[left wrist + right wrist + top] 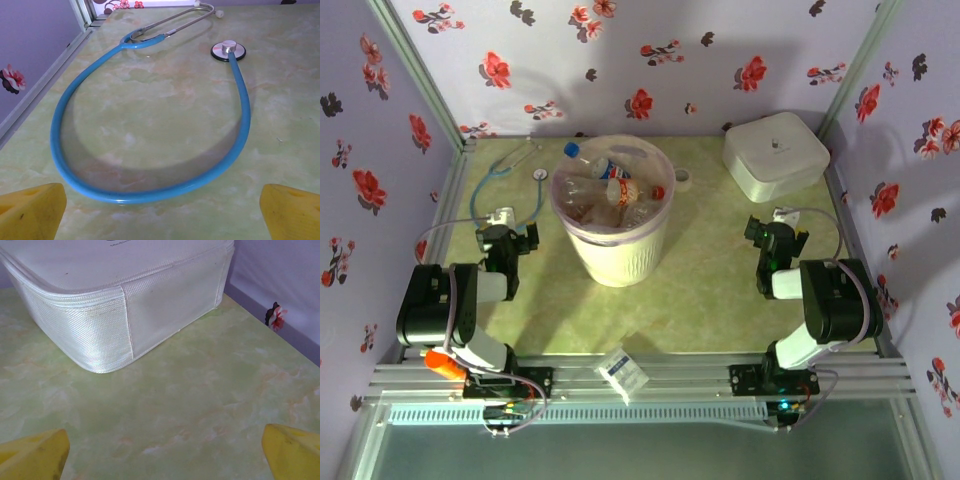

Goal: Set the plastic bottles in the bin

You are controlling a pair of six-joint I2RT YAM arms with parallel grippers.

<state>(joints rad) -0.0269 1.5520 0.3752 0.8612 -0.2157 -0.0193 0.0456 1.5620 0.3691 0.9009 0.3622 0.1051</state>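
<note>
Plastic bottles (613,190) piled in bin (620,262); job looks done. Left claw (507,232), right claw (777,238) spread, empty. We rest arms, avoiding stethoscope (244,100) on tabletop (150,115).

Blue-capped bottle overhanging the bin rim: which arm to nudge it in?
Left, probably: the bottle overhangs the left rim of the bin, nearer the open left gripper; the right gripper sits opposite.

I see bottles (610,187) in the bin (618,262) at centre, stethoscope (540,174) left of it, box (775,155) at upper right.
</note>
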